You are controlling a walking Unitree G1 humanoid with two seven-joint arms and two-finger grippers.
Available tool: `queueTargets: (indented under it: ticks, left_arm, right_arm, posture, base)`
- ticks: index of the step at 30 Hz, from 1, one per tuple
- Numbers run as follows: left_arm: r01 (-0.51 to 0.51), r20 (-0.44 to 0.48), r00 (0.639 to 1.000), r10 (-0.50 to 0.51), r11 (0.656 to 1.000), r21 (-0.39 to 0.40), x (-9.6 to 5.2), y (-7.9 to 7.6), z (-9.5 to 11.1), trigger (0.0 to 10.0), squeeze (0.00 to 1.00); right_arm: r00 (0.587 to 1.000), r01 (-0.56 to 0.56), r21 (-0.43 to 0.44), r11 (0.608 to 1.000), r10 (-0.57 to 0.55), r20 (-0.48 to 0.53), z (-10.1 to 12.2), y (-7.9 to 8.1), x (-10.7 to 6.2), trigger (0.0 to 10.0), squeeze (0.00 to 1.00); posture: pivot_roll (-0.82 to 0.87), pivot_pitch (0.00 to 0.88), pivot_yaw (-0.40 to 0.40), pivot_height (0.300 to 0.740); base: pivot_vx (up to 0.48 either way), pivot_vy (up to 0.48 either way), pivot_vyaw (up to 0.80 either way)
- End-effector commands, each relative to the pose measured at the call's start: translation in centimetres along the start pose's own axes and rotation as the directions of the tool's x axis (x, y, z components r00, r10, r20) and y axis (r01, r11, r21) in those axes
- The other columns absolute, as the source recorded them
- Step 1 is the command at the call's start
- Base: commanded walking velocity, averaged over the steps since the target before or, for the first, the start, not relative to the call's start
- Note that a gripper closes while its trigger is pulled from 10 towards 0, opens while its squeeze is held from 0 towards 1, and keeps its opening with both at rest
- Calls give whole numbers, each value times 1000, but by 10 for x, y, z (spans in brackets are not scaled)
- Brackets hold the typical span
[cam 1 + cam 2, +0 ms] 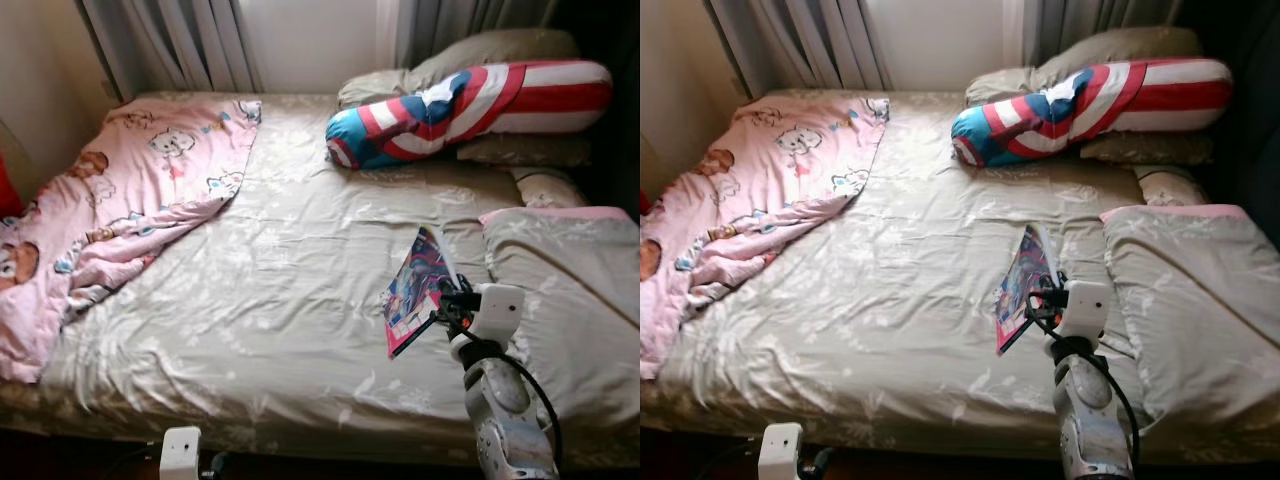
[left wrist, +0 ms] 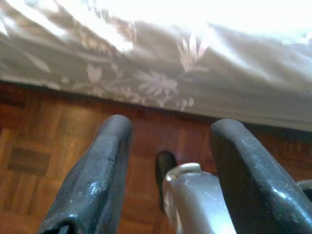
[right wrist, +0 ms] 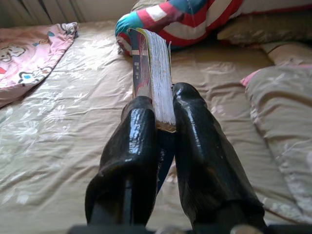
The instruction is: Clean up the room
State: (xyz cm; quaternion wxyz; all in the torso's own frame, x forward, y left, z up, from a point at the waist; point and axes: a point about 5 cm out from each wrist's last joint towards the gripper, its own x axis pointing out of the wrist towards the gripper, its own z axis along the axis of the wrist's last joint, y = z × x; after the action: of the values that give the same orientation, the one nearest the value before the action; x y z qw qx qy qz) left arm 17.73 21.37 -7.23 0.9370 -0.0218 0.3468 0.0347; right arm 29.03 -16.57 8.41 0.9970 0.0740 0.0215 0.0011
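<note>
Your right gripper (image 3: 163, 122) has its two black fingers (image 3: 134, 146) clenched on the lower edge of a comic book (image 1: 415, 290), the white page block pinched between them and the colourful cover facing the robot's left. The book stands up on edge, lifted off the bed (image 1: 290, 290), above the sheet toward the bed's right half and just beside the grey pillow (image 1: 565, 300) with the pink trim. Past the book, at the head of the bed, lies the red, white and blue bolster (image 1: 470, 110), with more grey pillows (image 1: 480, 55) behind and under it. Across the bed from the book, well apart from it, the pink cartoon blanket (image 1: 120, 210) is bunched over the bed's left side and spills off the edge. Curtains (image 1: 190, 45) hang behind the head of the bed.

Your left gripper (image 2: 168, 180) hangs low beside the bed's near edge, over the wooden parquet floor (image 2: 44, 141), fingers spread and holding nothing. A silver rounded part shows between them, probably the robot's own body, though the picture is too blurred to be sure.
</note>
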Motion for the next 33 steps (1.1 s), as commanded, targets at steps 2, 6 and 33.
queueTargets:
  ticks: [2,6,33]
  left_arm:
    - [-11,-31,999,12,1000,7,-3,4,-8,10000,0]
    - [-12,-38,999,12,1000,5,-4,5,-10,10000,0]
    - [-27,-96,995,26,1000,-3,-9,11,-21,10000,0]
  right_arm:
    - [999,-16,10,1000,16,33,7,4,2,10000,0]
    - [999,-14,12,1000,14,33,7,4,2,10000,0]
    - [998,66,7,998,-66,22,5,-5,4,10000,0]
  posture:
    - [-46,98,0,730]
    - [-46,98,-1,730]
    - [-46,95,-2,730]
  base:
    - [0,0,0]
    - [0,0,0]
    - [38,0,-263]
